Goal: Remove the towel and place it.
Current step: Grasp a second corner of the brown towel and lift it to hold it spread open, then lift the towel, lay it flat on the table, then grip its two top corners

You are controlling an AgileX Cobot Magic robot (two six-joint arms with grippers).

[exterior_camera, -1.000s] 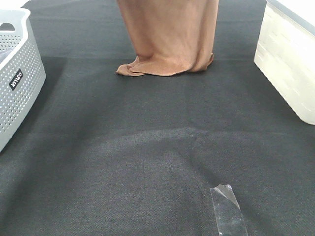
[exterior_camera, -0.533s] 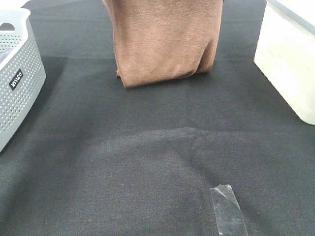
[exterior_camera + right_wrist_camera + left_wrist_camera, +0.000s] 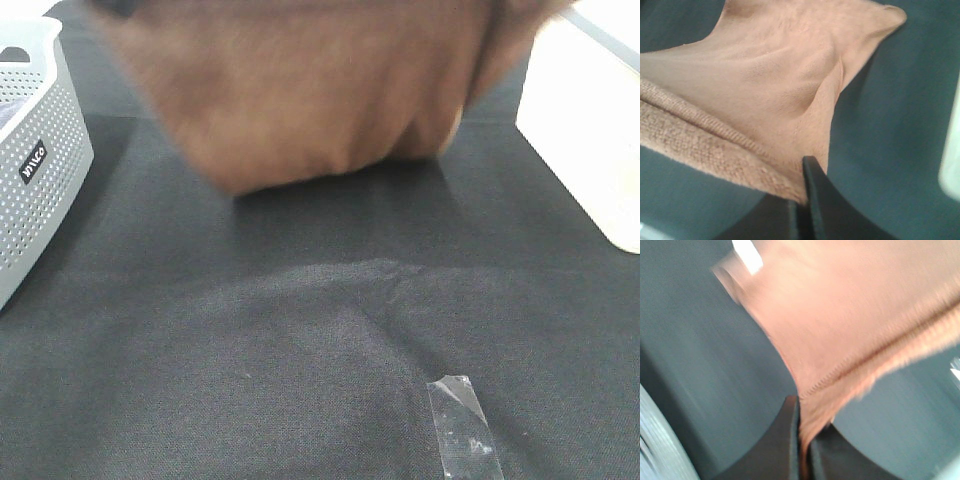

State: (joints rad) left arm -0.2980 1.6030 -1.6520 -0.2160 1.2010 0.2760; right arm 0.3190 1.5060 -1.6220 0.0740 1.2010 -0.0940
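The towel (image 3: 320,100) is up in the air, spread wide and hanging to the right of the grey basket (image 3: 40,150) in the high view. Its bottom fold looks just clear of the black tablecloth (image 3: 300,330), with a shadow under it. It's smeared with blur, so I'd say it's swinging.

This is soft, plush stuff. It looks light, floppy and not a bit fragile, and it drapes and bellies wherever it isn't held. It won't slip easily, since the nap gives the pads something to bite. The stitched hem at the two upper corners is the sensible place to hold it: thick, firm, and it lets the sheet hang flat.

That's where it's held. The left gripper (image 3: 801,430) has its jaws pressed tight together on the hem, cloth squeezed between the dark fingers. The right gripper (image 3: 802,200) is the same, clamped hard on the edge with the towel fanning away from it.

The wrist cameras give you those pinches, the hem stitching and the pile up close. The high camera cuts both grippers off at the top of its picture. Only the high camera gives the layout. The white box (image 3: 580,120) stands on the far side of the towel from the basket, and a strip of tape (image 3: 462,425) lies on the tablecloth, well away from the basket and nearer the camera. The left wrist shows a pale curved edge low beside the fingers. It may be the basket, but I can't tell.
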